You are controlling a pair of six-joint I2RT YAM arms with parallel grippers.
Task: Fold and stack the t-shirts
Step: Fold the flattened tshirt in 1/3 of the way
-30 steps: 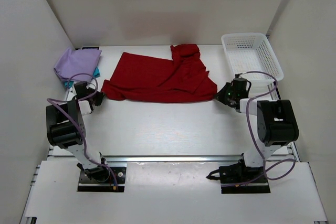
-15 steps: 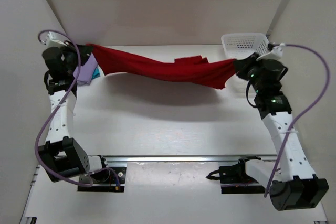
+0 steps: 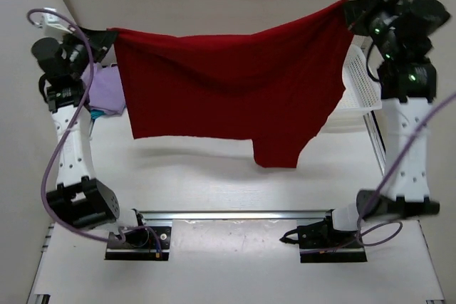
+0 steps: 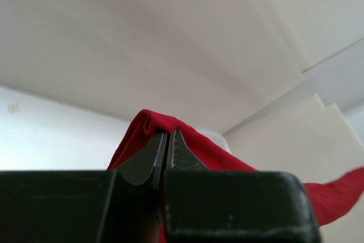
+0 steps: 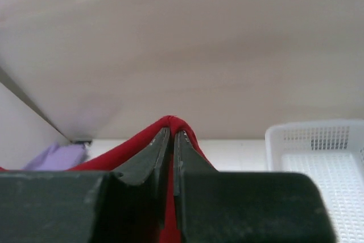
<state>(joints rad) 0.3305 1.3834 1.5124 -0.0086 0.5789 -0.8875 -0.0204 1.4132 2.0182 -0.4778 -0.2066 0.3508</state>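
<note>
The deep red t-shirt (image 3: 228, 87) hangs spread in the air between both raised arms, its lower edge above the table. My left gripper (image 3: 108, 34) is shut on its upper left corner, and red cloth (image 4: 196, 146) wraps over the closed fingertips in the left wrist view. My right gripper (image 3: 349, 11) is shut on the upper right corner; red fabric (image 5: 170, 122) drapes over its tips. A lavender t-shirt (image 3: 107, 90) lies folded at the back left, with a sliver of teal t-shirt (image 3: 96, 113) under it.
A white mesh basket (image 3: 360, 83) stands at the back right, partly behind the hanging shirt and the right arm. White walls enclose the table on the left, back and right. The arm bases sit on the rail at the near edge.
Both arms have lifted high and apart, raising the red shirt from the table until it hangs stretched between the grippers.
</note>
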